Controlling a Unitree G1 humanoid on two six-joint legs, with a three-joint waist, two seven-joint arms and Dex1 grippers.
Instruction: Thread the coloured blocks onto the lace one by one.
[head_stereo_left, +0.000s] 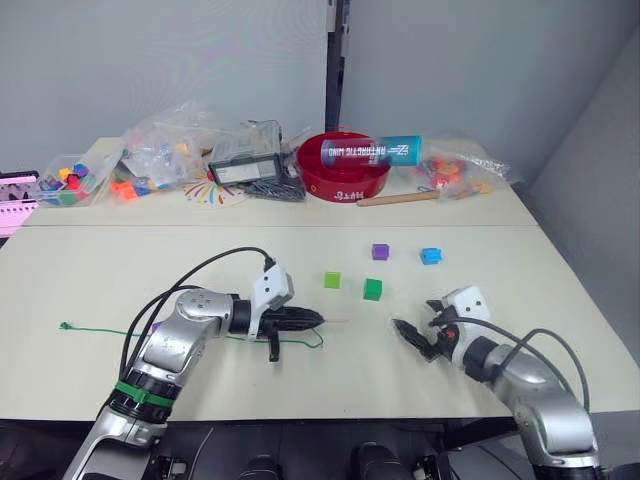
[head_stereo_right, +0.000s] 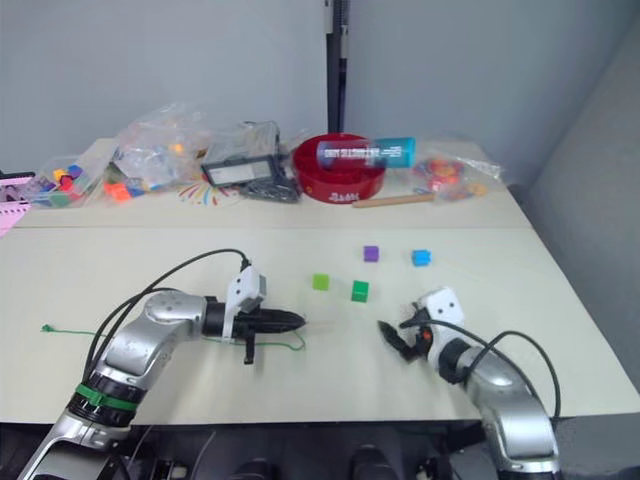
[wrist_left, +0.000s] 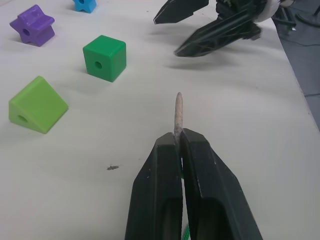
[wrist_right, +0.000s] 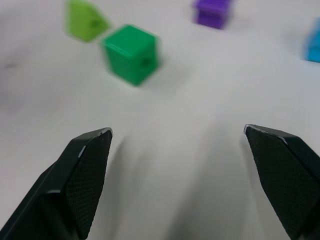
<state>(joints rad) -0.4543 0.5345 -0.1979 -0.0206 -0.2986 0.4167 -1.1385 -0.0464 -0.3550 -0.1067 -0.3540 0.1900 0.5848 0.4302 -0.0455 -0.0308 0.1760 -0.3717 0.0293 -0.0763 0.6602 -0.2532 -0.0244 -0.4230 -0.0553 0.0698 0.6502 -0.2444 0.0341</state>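
Four blocks lie mid-counter (head_stereo_left: 90, 270) in the head view: light green block (head_stereo_left: 332, 280), darker green block (head_stereo_left: 373, 289), purple block (head_stereo_left: 380, 251), sky blue block (head_stereo_left: 431, 256). Left claw (head_stereo_left: 318, 319) holds the lace (head_stereo_left: 100, 331), which trails left. In the left wrist view its fingers (wrist_left: 162, 190) pinch the pale tip (wrist_left: 178, 112). In the right wrist view the right claw (wrist_right: 177, 132) is spread wide, near the darker green block.

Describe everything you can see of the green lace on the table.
The lace is a thin green string lying along the pale table, its far end knotted near the table's left edge. Its short, pale, stiff tip sticks out from the shut left gripper, pointing toward the open right gripper. No block is threaded on the visible tip.
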